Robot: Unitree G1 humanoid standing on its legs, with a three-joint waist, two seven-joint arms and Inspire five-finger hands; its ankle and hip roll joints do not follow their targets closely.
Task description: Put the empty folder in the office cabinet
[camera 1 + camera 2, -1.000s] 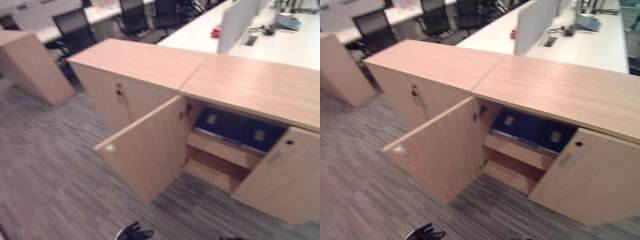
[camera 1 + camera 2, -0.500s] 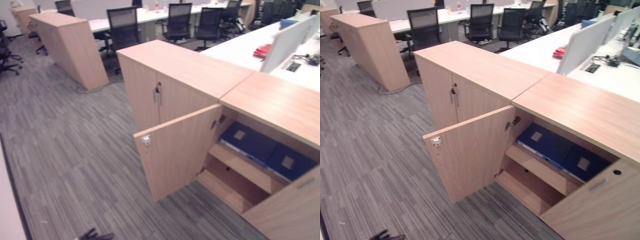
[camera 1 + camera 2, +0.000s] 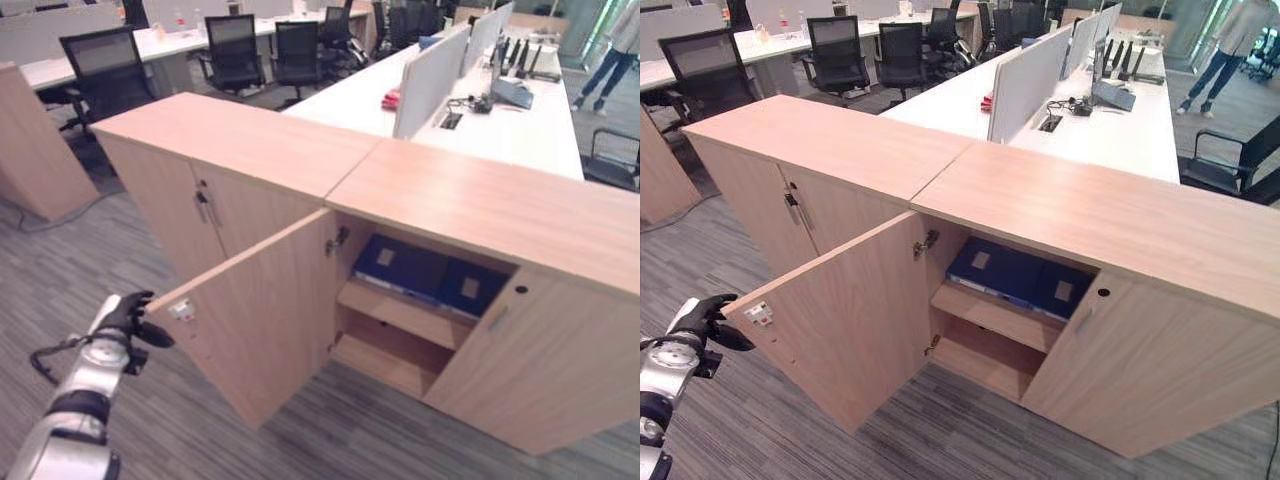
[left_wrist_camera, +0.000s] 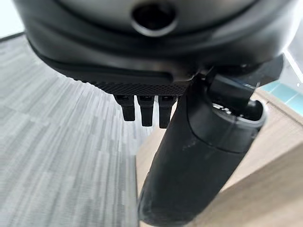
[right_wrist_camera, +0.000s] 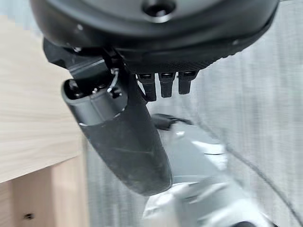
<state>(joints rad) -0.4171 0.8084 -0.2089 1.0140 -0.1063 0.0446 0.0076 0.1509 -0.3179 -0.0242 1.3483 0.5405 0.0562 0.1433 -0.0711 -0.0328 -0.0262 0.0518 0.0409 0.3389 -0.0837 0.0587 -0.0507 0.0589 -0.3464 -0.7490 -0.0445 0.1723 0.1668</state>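
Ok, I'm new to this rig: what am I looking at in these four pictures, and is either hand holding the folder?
The two wide pictures come from a stereo camera on a two-legged robot's head, looking down at a light wooden office cabinet. Its left door stands wide open and its right door is closed. Two dark blue folders lie flat on the upper shelf inside; the lower shelf looks bare.

The two close pictures come from cameras on the wrists, each looking along its own dark hand. The left hand is raised beside the outer edge of the left door, fingers relaxed, holding nothing; I cannot tell whether it touches the door. The right hand hangs near the cabinet above the grey striped carpet, also holding nothing.
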